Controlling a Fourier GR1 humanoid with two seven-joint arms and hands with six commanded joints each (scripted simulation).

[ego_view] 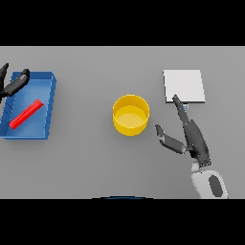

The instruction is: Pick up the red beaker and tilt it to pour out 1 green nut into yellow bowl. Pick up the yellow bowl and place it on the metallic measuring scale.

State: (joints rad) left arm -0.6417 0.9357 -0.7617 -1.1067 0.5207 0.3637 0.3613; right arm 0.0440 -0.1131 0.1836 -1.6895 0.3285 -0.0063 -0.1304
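**Right hand sitting between bowl and scale, nothing gripped yet**

Right hand (191, 139) is hovering with fingers (178, 104) straight and spread, holding nothing. Yellow bowl (130, 115) is standing on the worktop (86, 162) just off the thumb side; the scale (184, 86) is lying at the fingertips. Red object (26, 114) is lying in the blue tray (50, 95), left hand (14, 83) over the tray's corner, fingers relaxed. Looks like the bowl-grasp step; next move needs fingers closing on the rim.

Matt yellow bowl (130, 115), pale flat scale (184, 86)
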